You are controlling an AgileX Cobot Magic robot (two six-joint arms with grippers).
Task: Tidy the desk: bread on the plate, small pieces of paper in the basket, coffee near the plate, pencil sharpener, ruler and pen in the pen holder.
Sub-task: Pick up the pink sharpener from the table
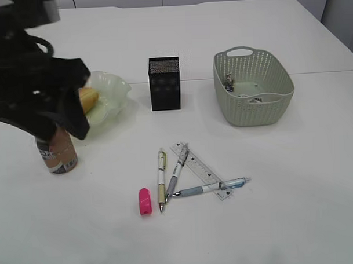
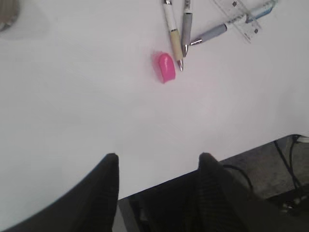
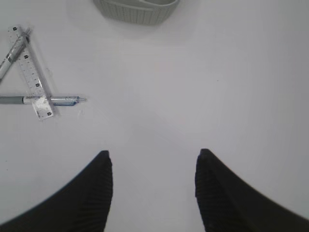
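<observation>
The bread lies in the pale green plate, and the coffee stands just in front of the plate, partly behind my left arm. The black pen holder stands mid-table. The basket holds small pieces of paper. Three pens and the clear ruler lie crossed near the front, beside the pink pencil sharpener. My left gripper is open and empty above the table's front edge, well short of the sharpener. My right gripper is open and empty over bare table, right of the ruler.
The table's front edge runs under the left gripper, with dark floor and cables below it. In the right wrist view the basket sits at the top edge and a blue-grey pen crosses the ruler's end.
</observation>
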